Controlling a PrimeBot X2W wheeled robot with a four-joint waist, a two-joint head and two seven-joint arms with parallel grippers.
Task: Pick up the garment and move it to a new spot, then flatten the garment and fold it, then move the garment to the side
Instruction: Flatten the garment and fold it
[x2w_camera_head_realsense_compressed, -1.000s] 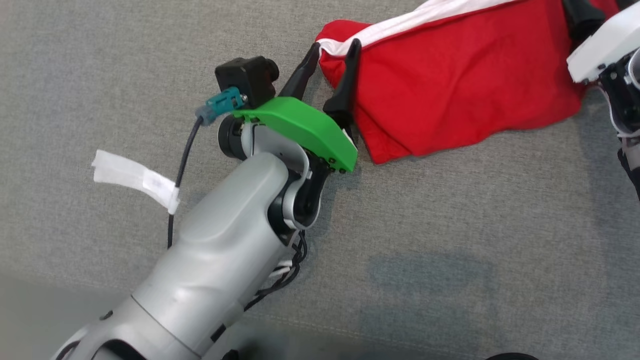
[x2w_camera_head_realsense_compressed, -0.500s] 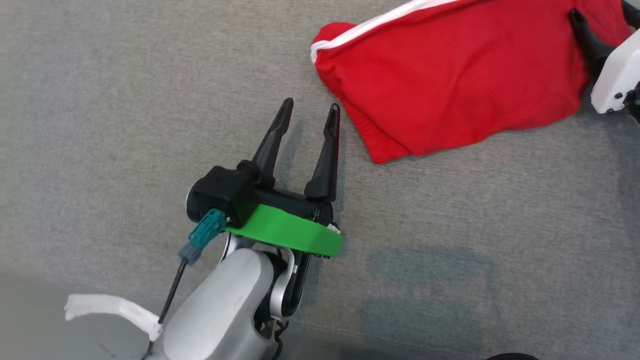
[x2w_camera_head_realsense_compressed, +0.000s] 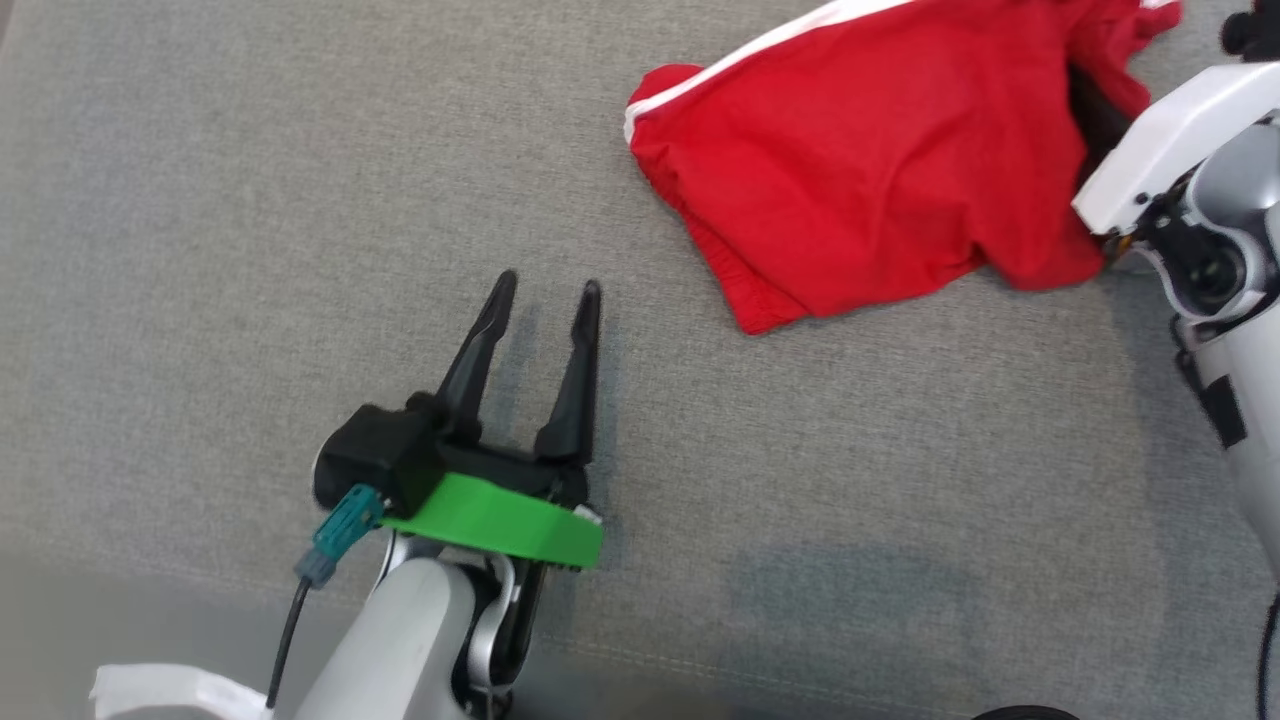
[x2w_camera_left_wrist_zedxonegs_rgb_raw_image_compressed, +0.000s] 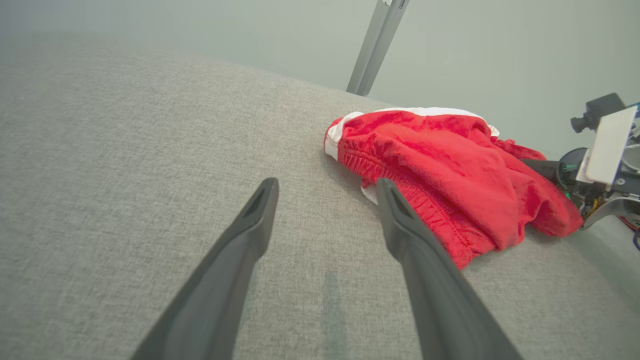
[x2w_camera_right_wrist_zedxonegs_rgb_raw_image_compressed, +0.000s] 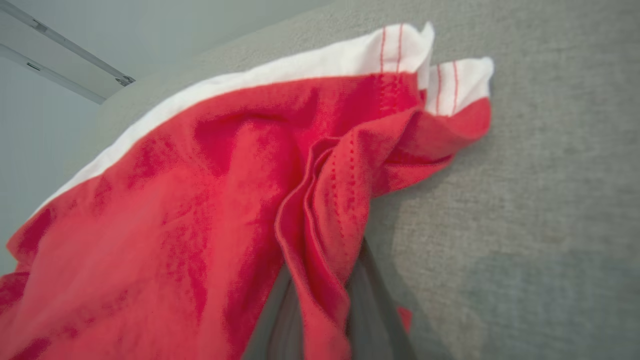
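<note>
The red garment (x2w_camera_head_realsense_compressed: 860, 150) lies bunched at the far right of the grey fabric surface (x2w_camera_head_realsense_compressed: 250, 200). The right claw (x2w_camera_right_wrist_zedxonegs_rgb_raw_image_compressed: 322, 285) pinches one thin fold, which may slip out if dragged; the left claw (x2w_camera_head_realsense_compressed: 548, 288) hangs wide open, empty, well apart.

A grey woven fabric surface (x2w_camera_head_realsense_compressed: 200, 200) spreads under and ahead of the left gripper (x2w_camera_head_realsense_compressed: 548, 288) — evenly lit, with a darker rectangular patch (x2w_camera_head_realsense_compressed: 850, 580) to its right and a stitched seam (x2w_camera_head_realsense_compressed: 800, 672) along the near edge. Beyond the fingertips, past the far edge, stands a pale grey-green wall (x2w_camera_left_wrist_zedxonegs_rgb_raw_image_compressed: 500, 40) — a slanting metal rail (x2w_camera_left_wrist_zedxonegs_rgb_raw_image_compressed: 377, 45) against it.
</note>
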